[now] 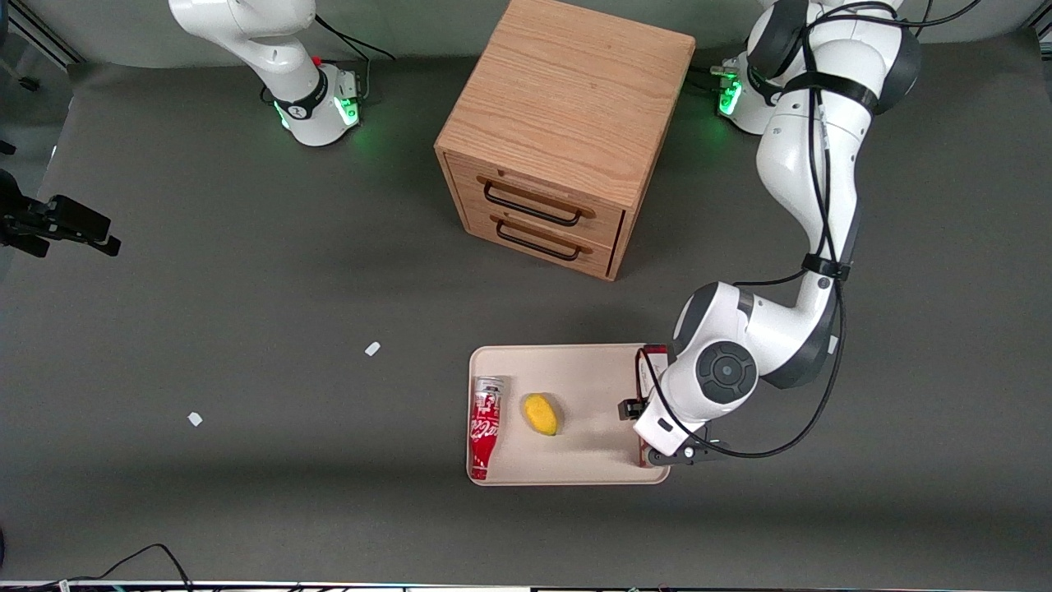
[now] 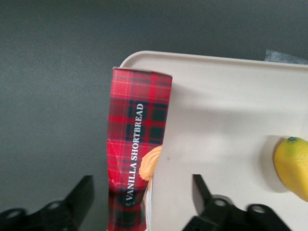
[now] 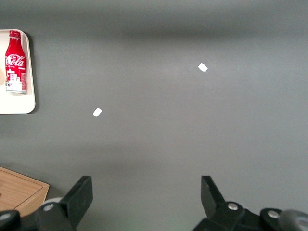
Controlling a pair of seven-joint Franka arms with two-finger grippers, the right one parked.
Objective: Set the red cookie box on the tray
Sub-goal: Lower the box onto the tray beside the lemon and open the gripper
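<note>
Red cookie box [image 2: 137,144] lies along tray [image 1: 575,362] edge, long axis running along that rim.
Gripper [image 2: 142,199] fingers wide, straddling it; one can [image 1: 485,426], one lemon [image 1: 541,413].

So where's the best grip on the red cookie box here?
Across its narrow width near mid-length, from straight above: the red cookie box lies flat and long along the tray edge, and the open gripper already straddles it.

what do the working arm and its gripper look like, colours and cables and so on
The left arm has glossy white shells with dark grey to black joint bands and a round dark cap at the wrist. Black cables run along it and loop out near the wrist. Its base glows green. The gripper, over the tray's edge, has black angular fingers with screw holes in their mounts.
</note>
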